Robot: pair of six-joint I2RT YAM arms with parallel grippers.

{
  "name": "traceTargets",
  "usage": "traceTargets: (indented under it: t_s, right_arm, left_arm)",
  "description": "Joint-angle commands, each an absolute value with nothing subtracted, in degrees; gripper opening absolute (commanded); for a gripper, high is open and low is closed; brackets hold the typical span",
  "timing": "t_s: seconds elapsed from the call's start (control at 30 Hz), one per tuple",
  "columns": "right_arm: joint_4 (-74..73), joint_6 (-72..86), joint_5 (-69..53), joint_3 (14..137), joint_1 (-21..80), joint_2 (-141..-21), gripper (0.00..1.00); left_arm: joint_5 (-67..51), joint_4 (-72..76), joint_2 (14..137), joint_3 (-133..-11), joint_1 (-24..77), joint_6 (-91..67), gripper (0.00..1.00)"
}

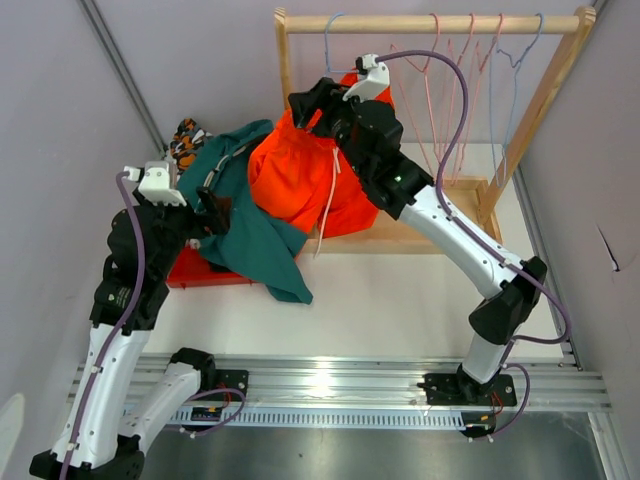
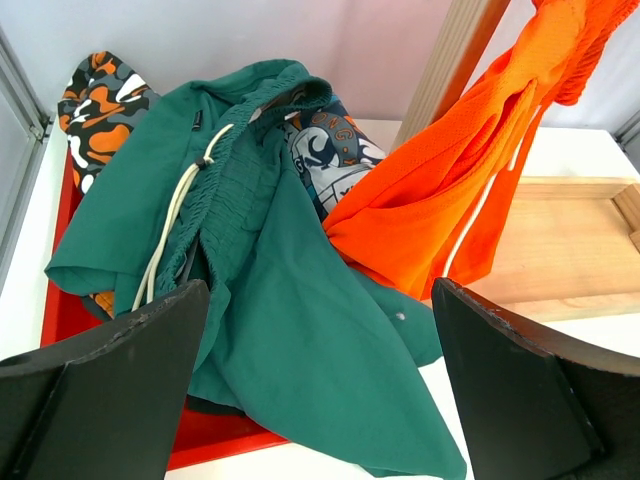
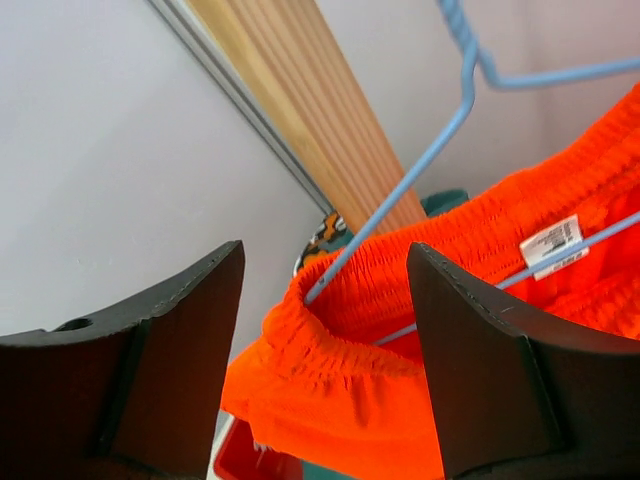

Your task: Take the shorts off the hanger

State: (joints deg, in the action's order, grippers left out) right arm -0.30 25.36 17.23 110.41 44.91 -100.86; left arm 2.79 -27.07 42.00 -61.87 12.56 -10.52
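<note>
The orange shorts (image 1: 300, 180) are seen in the upper middle of the top view, hung by the waistband on the blue hanger (image 3: 400, 200) at the left end of the wooden rack (image 1: 430, 22), their lower part draped against the teal shorts (image 1: 250, 230). The right gripper (image 3: 325, 260) is held wide apart with the gathered waistband lying between its fingers, nothing yet clamped. The left gripper (image 2: 320, 290) is likewise spread wide and empty, poised over the pile on the red tray (image 1: 200, 272) at the left of the frame. The step in hand is judged to be the grasp of the waistband. The elastic alone should be pinched, just beside the wire and not around it, and then drawn along the hanger's arm toward its end so that the cloth slides free. A straight downward pull is best avoided, since the hanger could be dragged from the rail or the white drawstring (image 1: 328, 200) caught.
</note>
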Motion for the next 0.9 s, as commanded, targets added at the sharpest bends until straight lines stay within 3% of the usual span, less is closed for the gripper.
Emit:
traceTargets:
  t_s: [0.0,0.23,0.43,0.87]
  right_arm:
    - [4.13,24.61,19.60,112.06,44.21,-100.10,0.72]
    - [0.18,26.63,18.99,120.75,42.80,-106.07,0.72]
    - [-2.11,27.68,18.98,124.01,42.36,-107.93,0.63]
    - [1.06,29.62,20.57,115.14,42.89,-103.36,0.63]
  left_arm:
    - [2.46,-24.35,42.10,-61.79,13.18,-11.25,0.99]
    - [2.90,-24.43,42.01,-61.70,13.36,-10.90,0.99]
    - [3.16,-24.43,41.92,-61.35,13.62,-10.81,0.99]
    - [2.81,-24.08,42.54,-60.73,14.15,-11.34,0.99]
